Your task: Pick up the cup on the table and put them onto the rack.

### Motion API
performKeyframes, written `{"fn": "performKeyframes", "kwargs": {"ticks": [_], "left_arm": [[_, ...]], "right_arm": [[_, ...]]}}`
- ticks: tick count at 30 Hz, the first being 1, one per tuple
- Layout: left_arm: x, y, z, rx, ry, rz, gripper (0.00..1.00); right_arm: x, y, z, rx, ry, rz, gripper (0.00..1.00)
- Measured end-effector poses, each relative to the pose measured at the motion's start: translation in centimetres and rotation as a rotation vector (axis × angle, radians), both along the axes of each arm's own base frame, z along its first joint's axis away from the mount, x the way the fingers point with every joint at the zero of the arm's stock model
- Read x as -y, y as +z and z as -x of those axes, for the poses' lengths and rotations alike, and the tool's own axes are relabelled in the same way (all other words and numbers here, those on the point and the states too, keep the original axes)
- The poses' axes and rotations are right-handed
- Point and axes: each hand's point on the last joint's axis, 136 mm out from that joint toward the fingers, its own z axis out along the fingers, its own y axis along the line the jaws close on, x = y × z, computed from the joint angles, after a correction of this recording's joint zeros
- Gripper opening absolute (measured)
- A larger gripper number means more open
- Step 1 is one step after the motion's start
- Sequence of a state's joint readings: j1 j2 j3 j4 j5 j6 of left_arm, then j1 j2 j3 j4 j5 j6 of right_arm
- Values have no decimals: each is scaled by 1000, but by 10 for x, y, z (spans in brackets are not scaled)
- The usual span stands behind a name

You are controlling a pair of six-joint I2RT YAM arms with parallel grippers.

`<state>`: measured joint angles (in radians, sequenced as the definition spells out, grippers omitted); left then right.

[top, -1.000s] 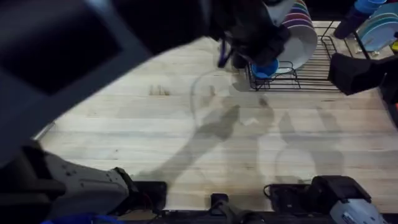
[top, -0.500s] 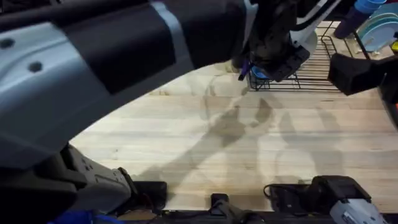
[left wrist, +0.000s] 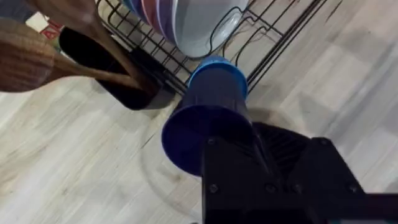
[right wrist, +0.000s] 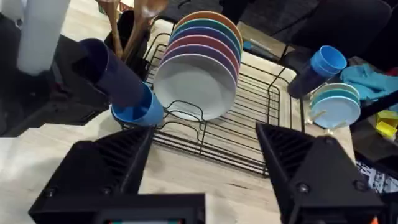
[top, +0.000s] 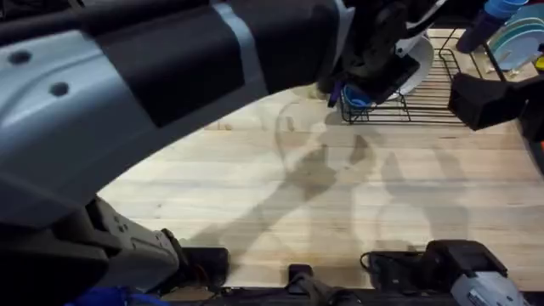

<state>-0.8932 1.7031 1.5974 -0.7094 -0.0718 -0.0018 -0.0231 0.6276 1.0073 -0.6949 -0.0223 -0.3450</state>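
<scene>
change: left arm barely shifted over the last half second; a second ago it sat higher in the picture, already stretching across to the rack corner; cup stays at that near corner.
overhead: left arm [top: 170, 76] big, blurred, crossing from lower left to upper middle; left end effector [top: 374, 68] over rack [top: 425, 93] near-left corner; cup [top: 359, 97] blue, peeking under it at the rack edge; white plate [top: 418, 61] just behind; desk [top: 255, 187] light wood.
left wrist: left end effector [left wrist: 261, 174] pinching cup [left wrist: 208, 118]; cup tilted, one end toward the rack wires [left wrist: 261, 37], just beside white plate [left wrist: 199, 31]; black holder [left wrist: 106, 68] with wooden utensils [left wrist: 37, 56] beside rack.
right wrist: right end effector [right wrist: 205, 168] spread wide, holding nothing, hanging above desk in front of rack [right wrist: 217, 137]; cup [right wrist: 121, 90] tilted at rack's near-left corner, lower end touching or just above the wires, cannot tell which; upright plates [right wrist: 202, 68] in a row, white one in front; another blue cup [right wrist: 317, 68] and stacked light-blue plates [right wrist: 336, 106] beyond rack's far side.
</scene>
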Motion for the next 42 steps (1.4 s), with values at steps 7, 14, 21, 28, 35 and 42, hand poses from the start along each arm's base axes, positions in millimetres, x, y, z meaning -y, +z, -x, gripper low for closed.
{"fn": "performKeyframes", "kwargs": {"ticks": [7,14,21,28,35,42], "left_arm": [[0,0,0,-16,24,16,40],[0,0,0,-18,27,18,41],[0,0,0,-22,28,20,41],[2,-19,-1,-51,27,-15,41],[5,-16,-3,-42,29,1,42],[9,-18,-5,-49,36,15,41]], "right_arm": [[0,0,0,0,0,0,996],[0,0,0,0,0,0,996],[0,0,0,0,0,0,996],[0,0,0,0,0,0,996],[0,0,0,0,0,0,996],[0,0,0,0,0,0,996]]}}
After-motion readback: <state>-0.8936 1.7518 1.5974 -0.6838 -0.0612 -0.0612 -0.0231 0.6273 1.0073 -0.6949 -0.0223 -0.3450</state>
